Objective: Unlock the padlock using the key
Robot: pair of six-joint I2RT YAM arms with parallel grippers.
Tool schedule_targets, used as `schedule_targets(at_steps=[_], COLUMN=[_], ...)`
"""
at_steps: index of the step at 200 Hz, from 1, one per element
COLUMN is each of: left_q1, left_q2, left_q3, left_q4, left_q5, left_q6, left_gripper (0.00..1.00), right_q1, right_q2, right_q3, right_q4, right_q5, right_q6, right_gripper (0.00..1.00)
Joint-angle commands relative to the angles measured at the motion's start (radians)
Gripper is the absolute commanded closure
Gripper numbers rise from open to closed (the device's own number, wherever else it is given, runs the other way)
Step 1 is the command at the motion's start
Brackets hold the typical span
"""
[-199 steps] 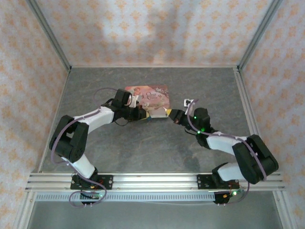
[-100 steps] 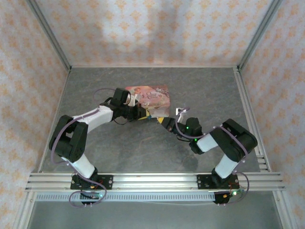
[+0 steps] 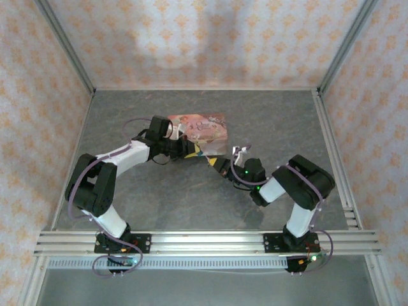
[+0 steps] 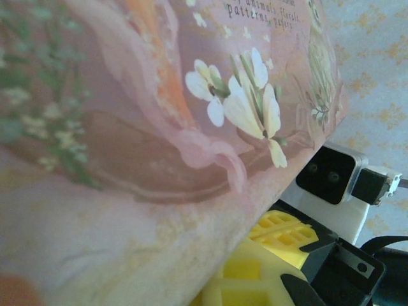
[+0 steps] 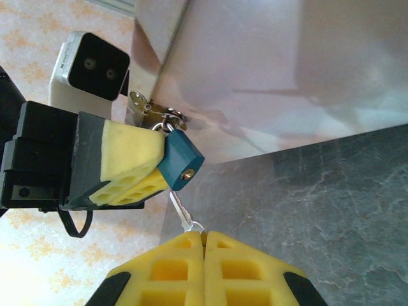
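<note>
Right wrist view: left fingers (image 5: 127,159) at nine o'clock clamp the padlock (image 5: 178,160); right fingers (image 5: 178,268) at six pinch the key (image 5: 183,213), tip near keyhole (image 5: 187,173), not inserted.

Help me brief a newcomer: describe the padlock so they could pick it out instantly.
Find the pink picture-printed rectangular tin mid-table; at its near edge the left claw grips the small teal-blue padlock. It's the one teal block there, its brass keyhole facing the thin silvery metal key in the right claw.
</note>
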Motion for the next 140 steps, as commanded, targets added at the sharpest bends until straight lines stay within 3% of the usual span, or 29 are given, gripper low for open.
schedule_targets(at_steps=[1, 140], left_q1=[0.008, 0.014], left_q2=[-0.034, -0.041], left_q3=[0.036, 0.027], left_q4=[0.072, 0.114], left_q5=[0.042, 0.048], left_q6=[-0.027, -0.056], left_gripper=[1.00, 1.00], right_q1=[0.013, 0.021], right_q2=[0.021, 0.070], right_q3=[0.032, 0.066], right_q4=[0.061, 0.061], right_q5=[0.006, 0.022], right_q6=[0.015, 0.036], right_gripper=[1.00, 1.00])
